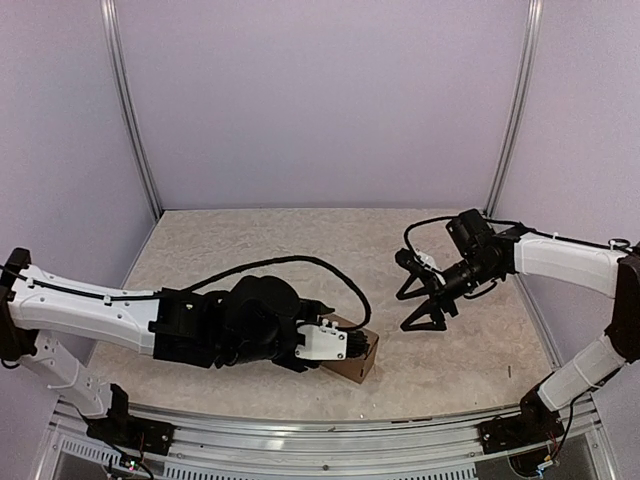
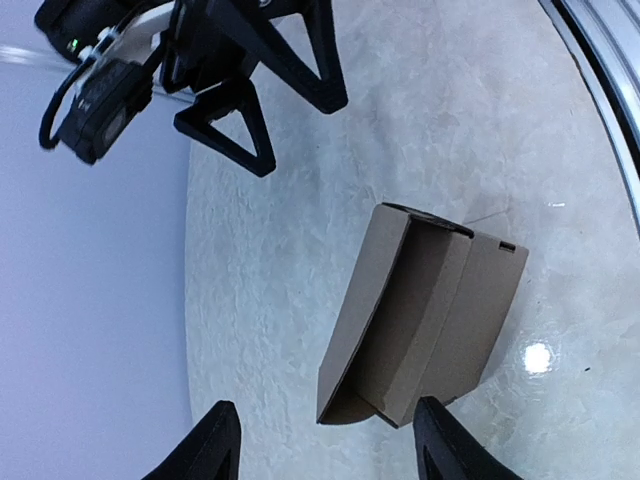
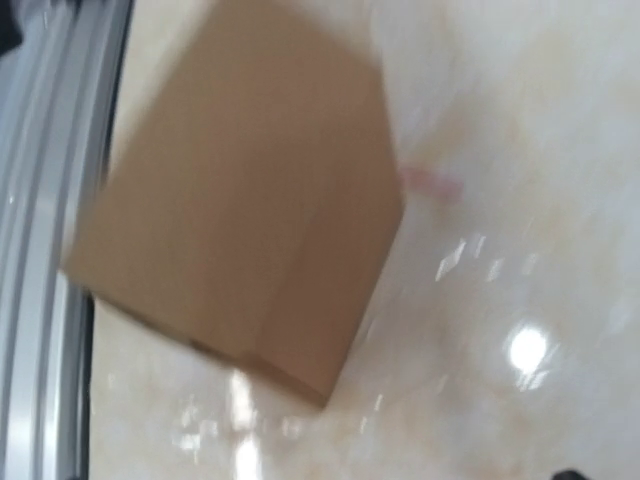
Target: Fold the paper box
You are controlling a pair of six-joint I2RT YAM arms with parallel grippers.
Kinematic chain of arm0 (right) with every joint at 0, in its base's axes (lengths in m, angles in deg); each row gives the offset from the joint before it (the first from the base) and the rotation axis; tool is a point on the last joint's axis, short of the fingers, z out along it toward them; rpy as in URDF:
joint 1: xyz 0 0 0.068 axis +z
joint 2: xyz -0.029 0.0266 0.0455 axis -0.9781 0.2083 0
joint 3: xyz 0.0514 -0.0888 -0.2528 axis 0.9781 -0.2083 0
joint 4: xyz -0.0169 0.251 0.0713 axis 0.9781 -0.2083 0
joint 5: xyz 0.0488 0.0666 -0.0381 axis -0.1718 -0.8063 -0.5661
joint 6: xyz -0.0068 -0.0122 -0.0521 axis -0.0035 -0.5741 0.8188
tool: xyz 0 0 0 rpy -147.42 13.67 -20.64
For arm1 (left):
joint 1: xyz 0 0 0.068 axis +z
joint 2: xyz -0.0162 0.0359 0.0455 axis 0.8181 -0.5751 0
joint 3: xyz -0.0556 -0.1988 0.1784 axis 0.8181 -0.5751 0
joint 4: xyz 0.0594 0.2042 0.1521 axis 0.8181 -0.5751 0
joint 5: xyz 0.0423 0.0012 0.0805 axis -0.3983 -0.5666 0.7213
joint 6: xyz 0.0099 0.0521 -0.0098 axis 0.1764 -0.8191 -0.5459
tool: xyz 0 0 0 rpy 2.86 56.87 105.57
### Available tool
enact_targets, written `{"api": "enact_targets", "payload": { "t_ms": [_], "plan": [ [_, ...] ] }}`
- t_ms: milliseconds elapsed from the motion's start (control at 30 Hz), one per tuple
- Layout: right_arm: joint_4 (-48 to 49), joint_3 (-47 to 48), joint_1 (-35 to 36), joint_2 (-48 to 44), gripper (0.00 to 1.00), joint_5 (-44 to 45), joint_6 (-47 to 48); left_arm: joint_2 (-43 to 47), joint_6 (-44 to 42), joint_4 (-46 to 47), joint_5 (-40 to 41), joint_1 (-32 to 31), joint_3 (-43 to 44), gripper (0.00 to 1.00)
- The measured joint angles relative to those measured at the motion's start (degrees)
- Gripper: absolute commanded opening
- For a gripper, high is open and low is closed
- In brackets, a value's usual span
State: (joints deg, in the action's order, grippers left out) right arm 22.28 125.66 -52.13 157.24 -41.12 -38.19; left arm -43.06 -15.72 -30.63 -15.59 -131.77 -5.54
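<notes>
The paper box (image 1: 358,358) is a small brown cardboard box on the table near the front edge. In the left wrist view the box (image 2: 440,320) has one side panel standing ajar, with the dark inside showing. My left gripper (image 1: 342,345) is open, with its fingertips (image 2: 222,420) on either side of the box's near end and not touching it. My right gripper (image 1: 407,312) is open and empty, hovering apart from the box to its upper right; it also shows in the left wrist view (image 2: 300,135). The right wrist view shows the box (image 3: 240,210) blurred.
The metal rail of the table's front edge (image 1: 330,425) runs just in front of the box and shows in the right wrist view (image 3: 40,200). Purple walls and corner posts (image 1: 130,110) enclose the beige table (image 1: 280,240). A black cable (image 1: 330,270) loops over my left arm.
</notes>
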Motion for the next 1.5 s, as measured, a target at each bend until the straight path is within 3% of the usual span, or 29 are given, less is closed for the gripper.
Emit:
{"api": "enact_targets", "payload": {
  "t_ms": [33, 167, 233, 433, 600, 800, 1100, 1500],
  "plan": [
    [0.72, 0.61, 0.00, -1.09, 0.97, -0.70, -0.92, 2.01, 2.67, 0.07, 0.50, -0.17, -1.22, 0.49],
    [1.14, 8.11, 0.98, 0.50, 0.57, -4.04, -2.51, 9.68, 14.80, 1.40, 2.25, -0.46, -7.30, 0.16],
    [0.50, 14.05, 2.12, 3.96, 0.44, -5.35, -2.51, 11.78, 21.55, 2.86, 2.78, -0.15, -9.84, 0.00],
    [-2.16, 21.86, 6.73, 14.60, 0.20, -8.61, -2.51, 12.04, 40.94, 9.07, 3.13, 3.15, -15.19, 0.00],
    [-4.00, 20.94, 11.69, 18.86, 0.17, -10.60, -2.78, 13.07, 59.10, 15.69, 2.91, 9.68, -18.10, 0.00],
    [-4.46, 20.44, 13.35, 18.45, 0.16, -11.50, -2.82, 12.63, 70.47, 20.90, -4.55, 18.36, -15.93, 0.00],
    [-7.06, 17.29, 13.35, 14.62, 0.17, -11.45, -0.66, -1.57, 72.41, 20.55, -16.13, 18.78, -3.43, 0.00],
    [-7.65, 11.58, 13.35, 13.60, 0.17, -11.58, 2.97, -9.27, 70.34, 13.25, -14.10, 12.90, -1.49, 0.00]
  ]
}}
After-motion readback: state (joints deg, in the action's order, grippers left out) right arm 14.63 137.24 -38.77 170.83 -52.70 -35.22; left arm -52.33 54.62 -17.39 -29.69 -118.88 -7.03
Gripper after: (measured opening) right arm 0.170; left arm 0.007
